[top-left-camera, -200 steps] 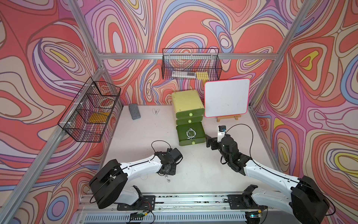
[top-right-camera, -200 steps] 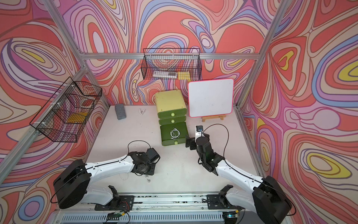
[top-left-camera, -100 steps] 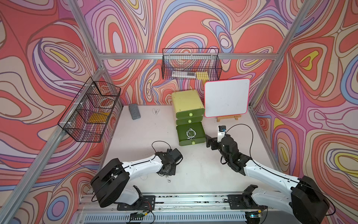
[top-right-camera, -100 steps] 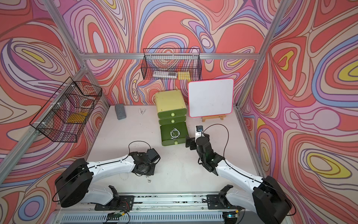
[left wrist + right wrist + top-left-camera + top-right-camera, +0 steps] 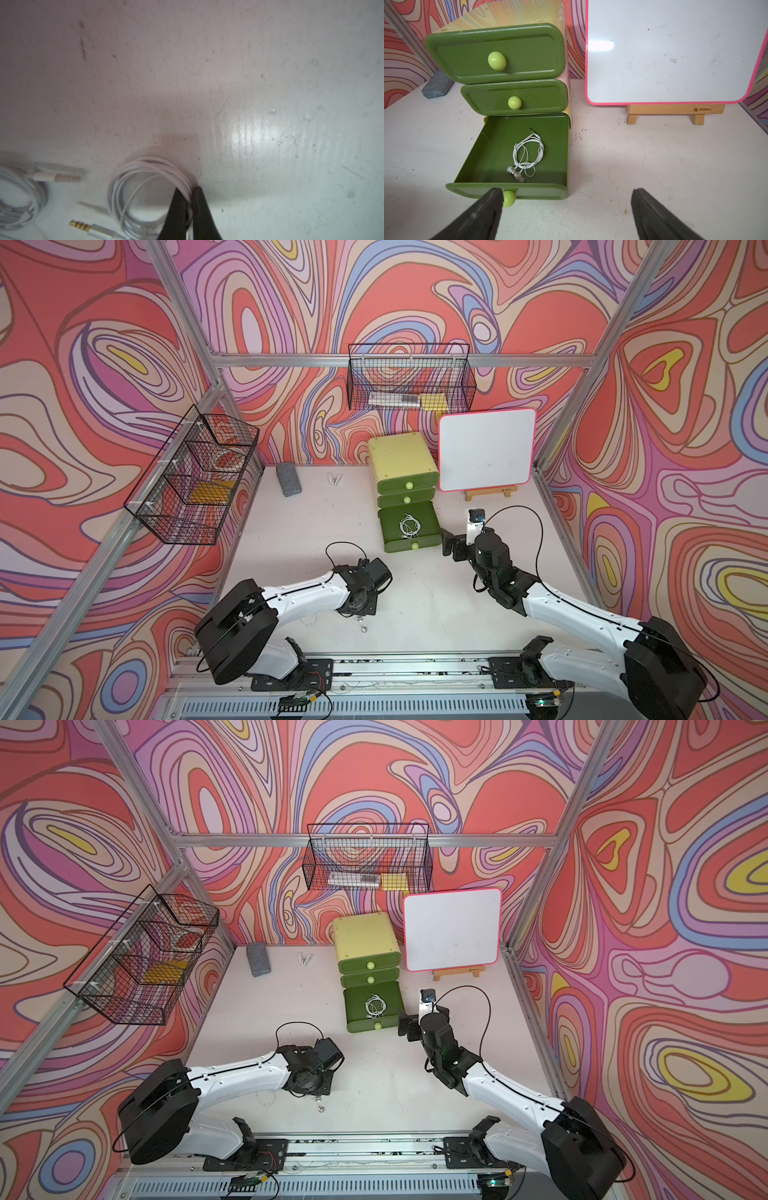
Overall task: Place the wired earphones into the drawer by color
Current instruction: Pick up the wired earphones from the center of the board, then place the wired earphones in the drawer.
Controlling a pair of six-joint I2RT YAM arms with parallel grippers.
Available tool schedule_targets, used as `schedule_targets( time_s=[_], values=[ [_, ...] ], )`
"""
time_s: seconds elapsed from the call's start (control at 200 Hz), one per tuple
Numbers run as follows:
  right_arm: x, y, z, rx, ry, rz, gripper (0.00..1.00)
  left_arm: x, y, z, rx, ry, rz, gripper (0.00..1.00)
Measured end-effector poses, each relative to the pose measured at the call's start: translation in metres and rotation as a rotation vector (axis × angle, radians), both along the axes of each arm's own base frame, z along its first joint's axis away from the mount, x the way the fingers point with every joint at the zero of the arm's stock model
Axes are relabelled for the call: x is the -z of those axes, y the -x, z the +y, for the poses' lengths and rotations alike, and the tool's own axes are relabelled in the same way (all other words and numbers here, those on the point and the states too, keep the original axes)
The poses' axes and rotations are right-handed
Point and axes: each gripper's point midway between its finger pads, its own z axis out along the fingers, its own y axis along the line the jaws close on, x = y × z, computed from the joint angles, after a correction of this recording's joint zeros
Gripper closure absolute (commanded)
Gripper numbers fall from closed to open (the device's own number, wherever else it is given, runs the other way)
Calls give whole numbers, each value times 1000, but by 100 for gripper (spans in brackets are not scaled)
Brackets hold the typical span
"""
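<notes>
Lifting the white coil (image 5: 154, 161) cleanly looks like the step in hand. The left jaws are pinched narrow across several strands on one side of it, and the rest of the coil lies flat on the surface (image 5: 270, 83). Rise straight and slowly so the loops hang together instead of sliding out of the pinch.

A jack plug (image 5: 80, 224) lies just beside the coil; I cannot tell whether it belongs to this set. A second white bundle (image 5: 39, 195) lies near but apart, so watch that nothing tangled comes up with the load.

The bottom drawer (image 5: 473, 153) is pulled out and holds one white set (image 5: 515, 172), so it is likely the right home for this one. The two drawers above it are closed.

The right jaws stand wide and empty, one tip just in front of that drawer's knob (image 5: 508, 198), so approach from the other side. Let go low over the drawer floor so no trailing end drapes over the front wall.
</notes>
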Motion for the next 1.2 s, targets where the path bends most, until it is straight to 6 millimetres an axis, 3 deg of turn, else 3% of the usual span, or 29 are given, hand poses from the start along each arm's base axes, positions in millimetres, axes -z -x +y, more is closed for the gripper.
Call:
schedule_targets(
  time_s=[0.125,0.411,0.711,1.197],
  values=[
    [0,0,0,0,0,0,2,0,0,0,0,1,-1,100],
    [0,-1,-2,13,4,-3,2,-7,-2,-1,3,-1,-4,100],
    [-2,1,-5,22,4,-10,1,-58,-19,-15,32,79,-111,100],
    [-8,4,-13,48,-9,-43,2,-134,-56,-56,105,197,-261,100]
  ],
)
